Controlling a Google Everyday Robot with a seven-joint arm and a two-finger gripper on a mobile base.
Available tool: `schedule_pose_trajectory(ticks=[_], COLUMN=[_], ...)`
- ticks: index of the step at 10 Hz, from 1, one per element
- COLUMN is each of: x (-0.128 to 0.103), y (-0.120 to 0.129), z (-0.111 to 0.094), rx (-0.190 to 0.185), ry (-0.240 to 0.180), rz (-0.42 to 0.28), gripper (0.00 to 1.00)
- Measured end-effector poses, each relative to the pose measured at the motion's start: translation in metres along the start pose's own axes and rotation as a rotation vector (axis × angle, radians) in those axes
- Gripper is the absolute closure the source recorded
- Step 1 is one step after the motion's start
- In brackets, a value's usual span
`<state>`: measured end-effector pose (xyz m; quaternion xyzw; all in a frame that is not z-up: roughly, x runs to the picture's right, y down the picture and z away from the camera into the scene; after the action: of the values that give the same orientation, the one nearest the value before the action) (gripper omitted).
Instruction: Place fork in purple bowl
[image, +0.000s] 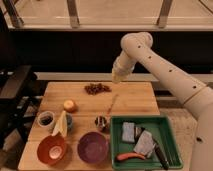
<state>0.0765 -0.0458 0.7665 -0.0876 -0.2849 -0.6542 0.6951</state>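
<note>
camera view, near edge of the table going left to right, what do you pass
orange-red bowl -> purple bowl -> green tray. The fork lies farther back; the gripper hangs over the far edge of the table.

The cream-white gripper (116, 76) hangs over the far edge of the blond wood table (137, 95). Near it lies a dark maroon cluster (97, 88), and closer to me a pale tan fork (112, 104). Well away from it sit a dull purple bowl (93, 147), an orange-red bowl (51, 149) with a pale centre, and a green tray (172, 145).

Smooth pale pincer (117, 76) over matt wooden table (135, 97); plastic tray (167, 129).
</note>
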Motion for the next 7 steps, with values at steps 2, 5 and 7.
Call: schedule_pose_trajectory(ticks=[2, 5, 7], x=[0.001, 0.005, 0.006], y=[0.006, 0.015, 0.025], z=[0.005, 0.024, 0.052], rx=[-0.009, 0.011, 0.080], ry=[-0.002, 0.000, -0.004], rz=[0.020, 0.030, 0.043], gripper=[0.23, 0.23, 0.23])
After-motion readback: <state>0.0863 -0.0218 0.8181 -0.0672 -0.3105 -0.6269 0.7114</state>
